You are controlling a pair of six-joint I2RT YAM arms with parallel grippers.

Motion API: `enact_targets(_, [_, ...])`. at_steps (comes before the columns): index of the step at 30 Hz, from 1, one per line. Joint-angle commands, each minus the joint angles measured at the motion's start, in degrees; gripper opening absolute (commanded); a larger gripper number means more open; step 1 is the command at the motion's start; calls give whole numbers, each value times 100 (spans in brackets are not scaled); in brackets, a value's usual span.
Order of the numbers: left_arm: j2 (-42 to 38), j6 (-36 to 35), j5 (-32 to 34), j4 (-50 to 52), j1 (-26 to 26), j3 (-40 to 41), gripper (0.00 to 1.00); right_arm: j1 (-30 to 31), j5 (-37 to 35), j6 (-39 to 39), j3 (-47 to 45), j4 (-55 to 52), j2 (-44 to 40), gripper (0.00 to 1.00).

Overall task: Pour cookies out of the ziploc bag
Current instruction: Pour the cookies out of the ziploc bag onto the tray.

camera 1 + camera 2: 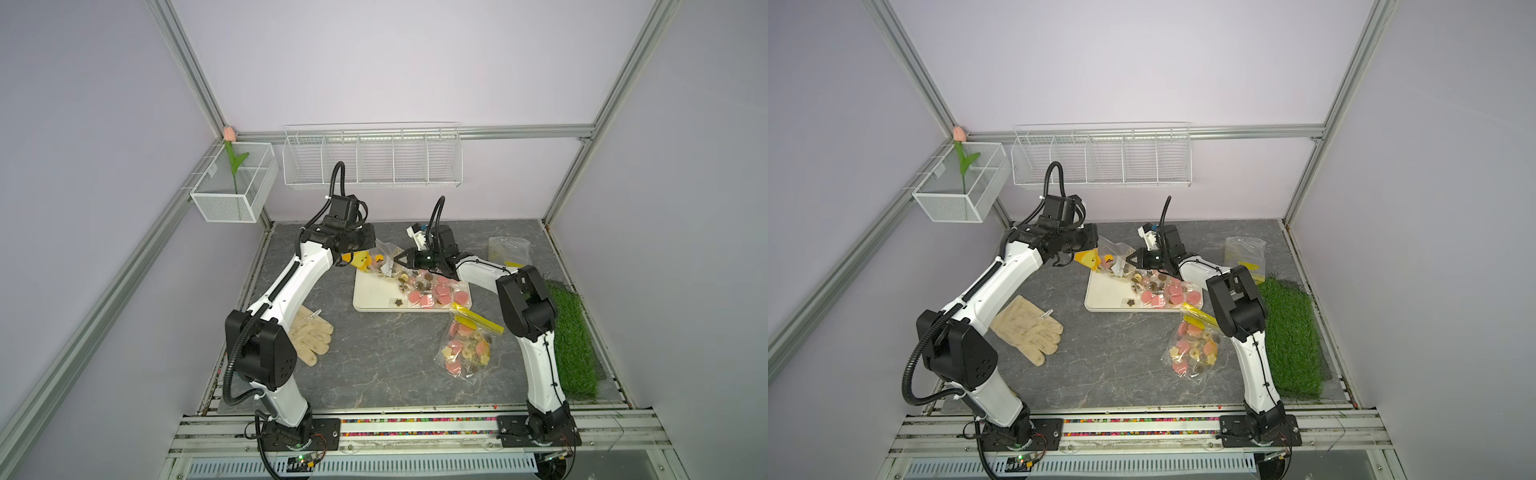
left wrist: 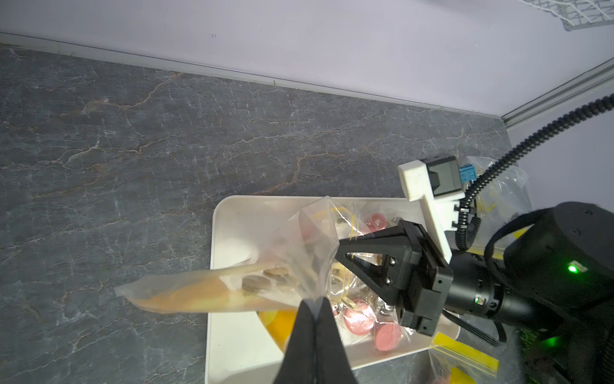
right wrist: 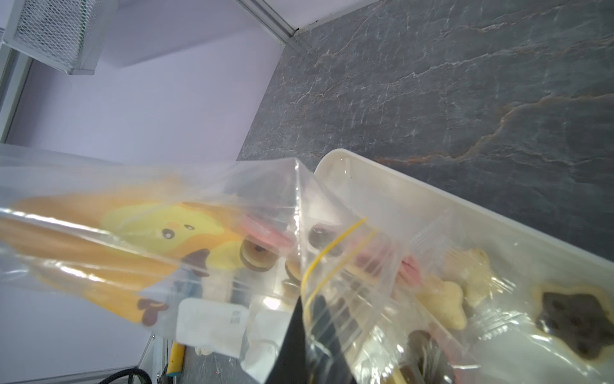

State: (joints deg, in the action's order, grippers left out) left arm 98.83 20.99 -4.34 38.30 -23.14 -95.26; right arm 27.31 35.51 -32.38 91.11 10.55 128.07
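- Bench (image 1: 374, 365), grey and stone-patterned, carries a white tray (image 1: 374, 297).
- Ziploc bag (image 1: 386, 251) hangs over the tray's far left corner, its long axis running left to right, stretched between 2 arms.
- Cookies (image 1: 436, 291) lie heaped on the tray; a few sit inside the bag.
- Left jaws and right jaws are each pinched tight on the bag's film.

No legible text, brand, number or sign in any view. Small dark print on white tag (image 3: 212, 324) inside ziploc bag (image 3: 83, 186), too blurred to read. Cartoon duck face on orange piece (image 3: 172, 226) in same bag, brown marks near its edge, no lettering made out.
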Motion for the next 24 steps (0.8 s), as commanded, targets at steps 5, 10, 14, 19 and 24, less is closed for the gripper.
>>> enact_targets(5, [333, 159, 138, -410, -21, -58, 0, -400, -336, -109, -47, -207, 253, 7])
enact_targets(10, [568, 200, 127, -420, -163, -241, 0, -563, -306, -137, -234, -102, 182, 7])
enact_targets(14, [738, 206, 144, -348, -306, -456, 0, -662, -342, -162, -512, 58, 39, 7])
enact_targets(19, [790, 229, 164, -350, -393, -528, 0, -710, -337, -146, -780, 146, -117, 7])
enact_targets(24, [684, 204, 170, -282, -394, -537, 0, -710, -277, -137, -952, 195, -314, 7])
